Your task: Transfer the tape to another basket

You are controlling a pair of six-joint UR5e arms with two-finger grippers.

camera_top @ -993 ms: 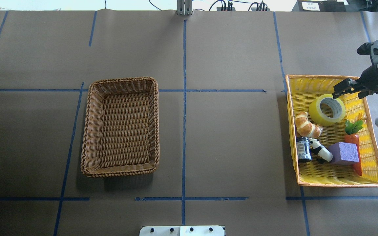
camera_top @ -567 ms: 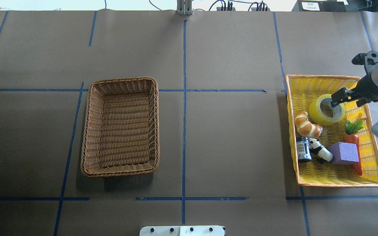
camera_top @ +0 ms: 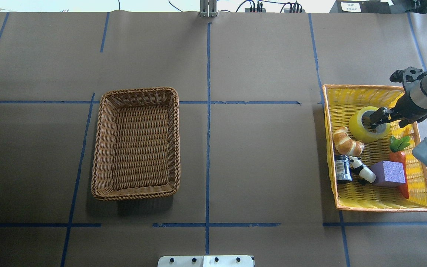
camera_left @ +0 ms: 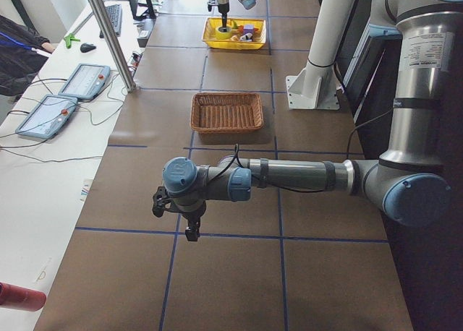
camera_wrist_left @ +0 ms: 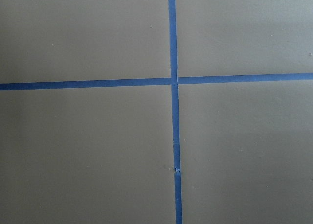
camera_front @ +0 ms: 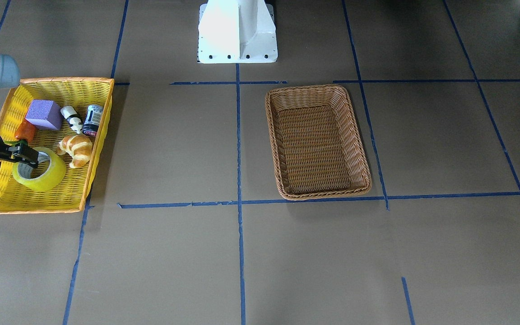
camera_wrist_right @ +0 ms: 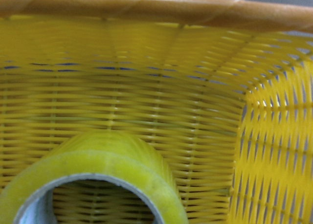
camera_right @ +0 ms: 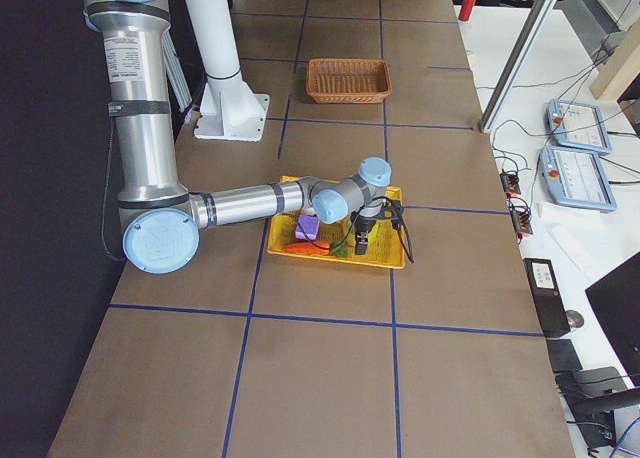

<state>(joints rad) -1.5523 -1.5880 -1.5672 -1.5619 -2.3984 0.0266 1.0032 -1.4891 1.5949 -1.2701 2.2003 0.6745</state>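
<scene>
The yellow-green tape roll [camera_top: 358, 128] lies flat in the far part of the yellow basket [camera_top: 384, 209], also in the front-facing view [camera_front: 48, 177] and close up in the right wrist view [camera_wrist_right: 112, 160]. My right gripper [camera_top: 378, 118] is open and low at the roll's right rim, with one finger over the white core and one outside; it also shows in the front-facing view [camera_front: 27, 156]. The brown wicker basket [camera_top: 98, 148] stands empty left of centre. My left gripper [camera_left: 189, 226] shows only in the exterior left view, over bare table; I cannot tell whether it is open or closed.
In the yellow basket beside the tape lie a croissant [camera_top: 347, 142], a small can [camera_top: 343, 168], a panda figure [camera_top: 361, 170], a purple cube [camera_top: 388, 173] and a carrot [camera_top: 400, 159]. A white pillar [camera_front: 237, 31] stands at the near table edge.
My right gripper has moved left and down from above the yellow basket's far right corner onto the tape roll's right rim. The tape and both baskets have not moved.
</scene>
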